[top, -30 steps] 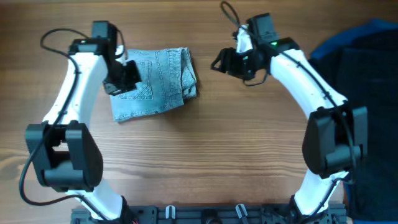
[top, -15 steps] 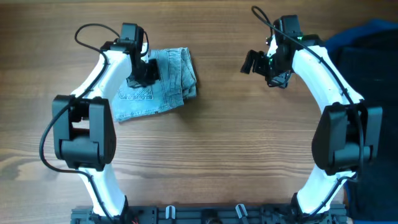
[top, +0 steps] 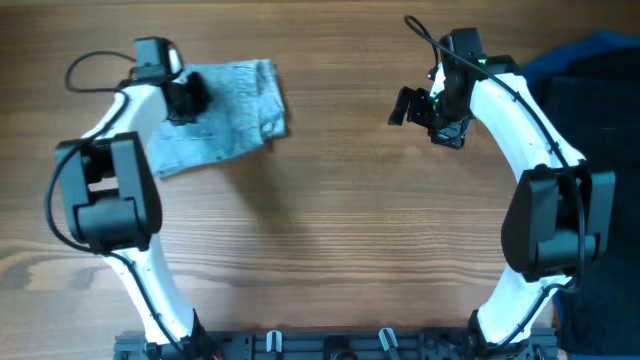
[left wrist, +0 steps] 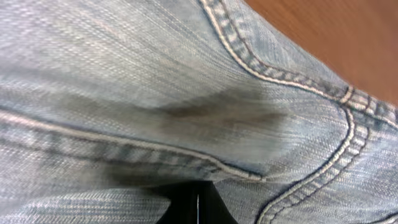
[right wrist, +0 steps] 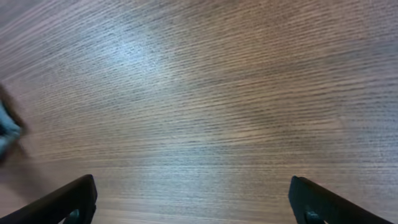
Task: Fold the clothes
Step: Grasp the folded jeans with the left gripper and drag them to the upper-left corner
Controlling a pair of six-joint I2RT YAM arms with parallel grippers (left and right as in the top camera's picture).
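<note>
The left gripper (top: 186, 98), its closed jaws pressing down on the folded denim shorts (top: 225, 115), has dragged them toward the far left part of the table (top: 330, 230) over the last second, and the bundle has kept its fold. The right gripper (top: 408, 106) has spread fully open and hangs empty over bare wood, well apart from the shorts. Judgement: this garment is done and being set aside, while the black and blue clothes (top: 590, 90) at the right edge appear still to be folded.

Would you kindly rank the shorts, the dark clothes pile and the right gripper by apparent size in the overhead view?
1. Dark clothes pile, though the frame cuts it off.
2. Shorts.
3. Right gripper, clearly smallest.
</note>
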